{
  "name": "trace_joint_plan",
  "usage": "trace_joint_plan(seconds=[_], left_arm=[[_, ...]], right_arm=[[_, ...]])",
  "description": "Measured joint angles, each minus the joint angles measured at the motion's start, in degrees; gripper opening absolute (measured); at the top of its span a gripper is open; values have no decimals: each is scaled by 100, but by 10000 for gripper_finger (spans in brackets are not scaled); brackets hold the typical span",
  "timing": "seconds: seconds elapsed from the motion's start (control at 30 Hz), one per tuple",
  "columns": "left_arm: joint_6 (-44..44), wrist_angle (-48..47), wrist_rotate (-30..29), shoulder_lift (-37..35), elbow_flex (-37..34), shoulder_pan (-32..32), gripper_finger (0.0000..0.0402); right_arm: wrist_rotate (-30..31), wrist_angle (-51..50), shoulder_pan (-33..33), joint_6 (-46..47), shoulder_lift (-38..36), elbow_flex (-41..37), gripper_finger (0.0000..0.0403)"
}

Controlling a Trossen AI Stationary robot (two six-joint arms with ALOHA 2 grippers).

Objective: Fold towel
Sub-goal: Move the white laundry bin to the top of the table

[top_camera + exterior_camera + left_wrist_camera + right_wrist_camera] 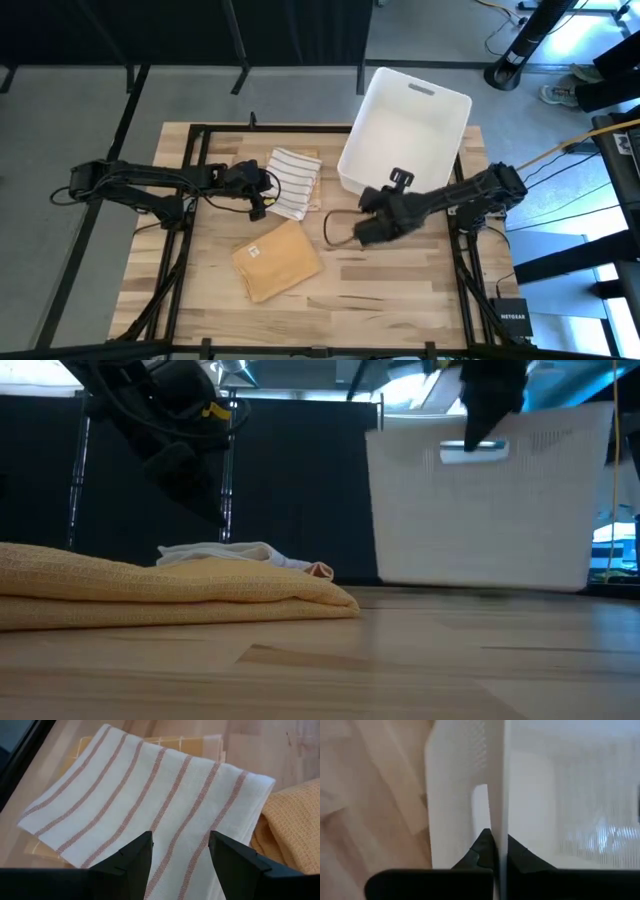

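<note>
We clench our right gripper [499, 851] on the white plastic basket's [432, 108] wall, moving it; our left gripper [180, 851] hovers released over the folded white, brown-striped towel [150, 800] beside the folded yellow waffle-weave towel [278, 259].

Folded yellow towel [277, 260] lies flat near striped towel [293, 181].

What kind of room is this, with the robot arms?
Probably a robot lab or workshop, not a home. Two dark arms work over a wooden table in a black metal frame. Cables trail over the grey floor. Folded towels and a white basket look like practice props.
</note>
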Motion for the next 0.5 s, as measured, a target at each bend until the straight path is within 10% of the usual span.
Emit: trace_joint_plan(seconds=[0.5], left_arm=[[-167,-10,38,0,0,0,186]], right_arm=[[-1153,-38,-1099,519,-6,-420,29]])
